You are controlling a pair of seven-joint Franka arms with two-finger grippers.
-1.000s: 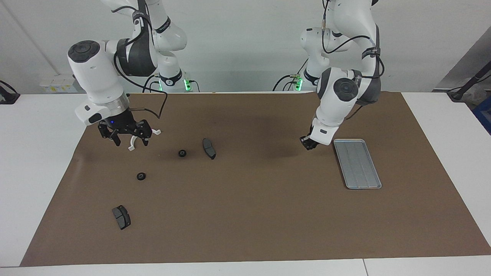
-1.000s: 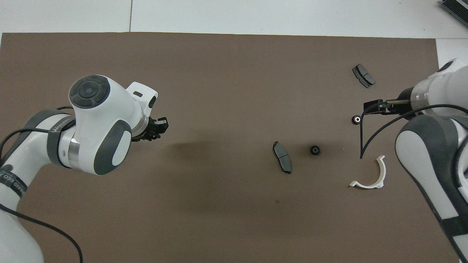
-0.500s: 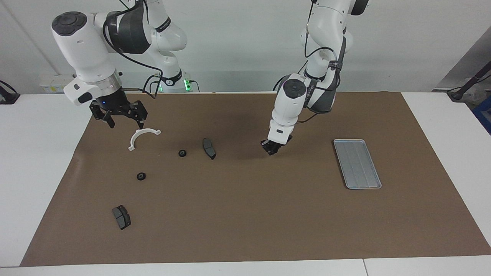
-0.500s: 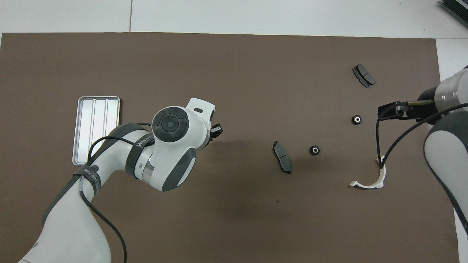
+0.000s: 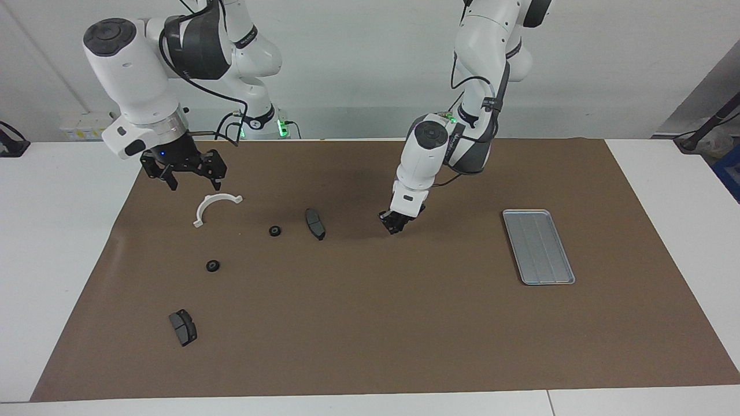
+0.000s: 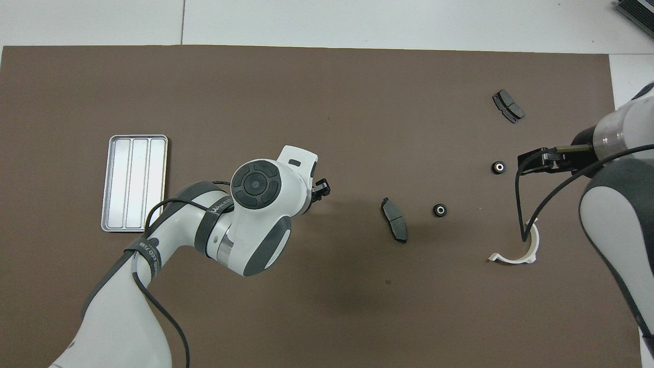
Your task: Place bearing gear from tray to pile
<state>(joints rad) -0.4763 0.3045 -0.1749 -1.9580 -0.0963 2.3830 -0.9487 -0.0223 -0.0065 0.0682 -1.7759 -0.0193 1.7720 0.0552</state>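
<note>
The silver tray (image 5: 523,271) (image 6: 159,184) lies bare toward the left arm's end of the mat. Two black bearing gears (image 5: 275,231) (image 5: 213,266) (image 6: 440,210) (image 6: 498,167) lie on the mat among the pile: a white half-ring bracket (image 5: 214,203) (image 6: 516,258) and two dark brake pads (image 5: 315,223) (image 5: 183,327) (image 6: 394,220) (image 6: 508,106). My left gripper (image 5: 394,224) (image 6: 322,190) hangs low over the bare mat between the tray and the nearer brake pad; whether it holds anything does not show. My right gripper (image 5: 193,184) (image 6: 536,157) is open in the air above the bracket.
A brown mat (image 5: 370,323) covers most of the white table (image 5: 58,242). The left arm's elbow and wrist (image 6: 255,214) hide part of the mat beside the tray in the overhead view.
The left gripper has travelled from beside the tray toward the pile. The right gripper has risen higher and stays raised above the bracket.
</note>
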